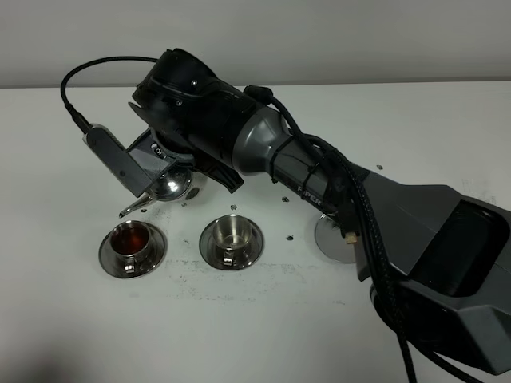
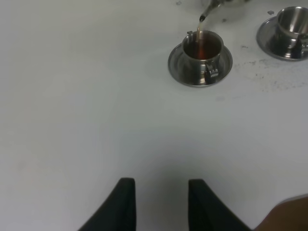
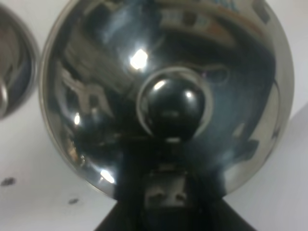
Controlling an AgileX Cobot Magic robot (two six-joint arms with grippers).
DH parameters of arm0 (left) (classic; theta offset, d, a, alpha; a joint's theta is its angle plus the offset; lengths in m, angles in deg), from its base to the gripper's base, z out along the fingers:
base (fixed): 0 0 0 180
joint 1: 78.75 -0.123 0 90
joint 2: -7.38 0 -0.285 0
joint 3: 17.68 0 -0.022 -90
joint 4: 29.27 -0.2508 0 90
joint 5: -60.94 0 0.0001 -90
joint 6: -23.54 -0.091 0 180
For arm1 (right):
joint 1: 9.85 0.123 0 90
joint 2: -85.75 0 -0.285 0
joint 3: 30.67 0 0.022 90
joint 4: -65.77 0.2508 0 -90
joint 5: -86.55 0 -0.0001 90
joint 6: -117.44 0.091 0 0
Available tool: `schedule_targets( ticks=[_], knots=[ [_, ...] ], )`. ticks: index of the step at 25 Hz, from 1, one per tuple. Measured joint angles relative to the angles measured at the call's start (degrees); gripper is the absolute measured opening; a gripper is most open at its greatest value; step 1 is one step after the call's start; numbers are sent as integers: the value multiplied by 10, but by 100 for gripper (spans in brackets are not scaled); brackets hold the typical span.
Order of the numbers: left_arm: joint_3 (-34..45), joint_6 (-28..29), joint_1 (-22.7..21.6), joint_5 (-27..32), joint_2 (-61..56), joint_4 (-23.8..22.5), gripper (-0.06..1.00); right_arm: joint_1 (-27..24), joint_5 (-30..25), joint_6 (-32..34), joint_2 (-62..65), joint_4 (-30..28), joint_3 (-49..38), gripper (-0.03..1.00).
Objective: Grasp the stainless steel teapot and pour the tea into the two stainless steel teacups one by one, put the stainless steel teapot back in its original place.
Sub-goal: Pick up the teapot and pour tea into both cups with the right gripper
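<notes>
On my left wrist feed the left gripper hangs low over the bare white table, its two dark fingers parted with nothing between them. Ahead of it the left teacup sits on its saucer with dark reddish tea in it, and a thin stream is falling into it from the spout. From the high camera the teapot is in the air just above and behind that cup, tipped well over with the spout pointing down toward it. The right gripper has reached across the middle and is clamped on the teapot; my right wrist feed is filled by the pot's mirrored body and knobbed lid. Just right of the filled cup the second teacup stands empty on its own saucer. Further right the empty saucer lies flat on the table, partly hidden under the right arm.
</notes>
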Motion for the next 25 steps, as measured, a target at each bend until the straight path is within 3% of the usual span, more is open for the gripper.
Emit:
schedule_targets(
  ticks=[5, 12, 18, 22, 25],
  knots=[
    [0, 0, 0, 0, 0, 0, 27, -6, -19, 26, 32, 35, 0, 19],
    [0, 0, 0, 0, 0, 0, 27, -2, -15, 45, 82, 135, -10, 19],
    [0, 0, 0, 0, 0, 0, 27, 1, 34, 55, 156, 199, -161, 19],
    [0, 0, 0, 0, 0, 0, 27, 4, 17, 148, 177, 237, -210, 19],
    [0, 0, 0, 0, 0, 0, 27, 13, 8, 255, 178, 237, -212, 19]
  ],
)
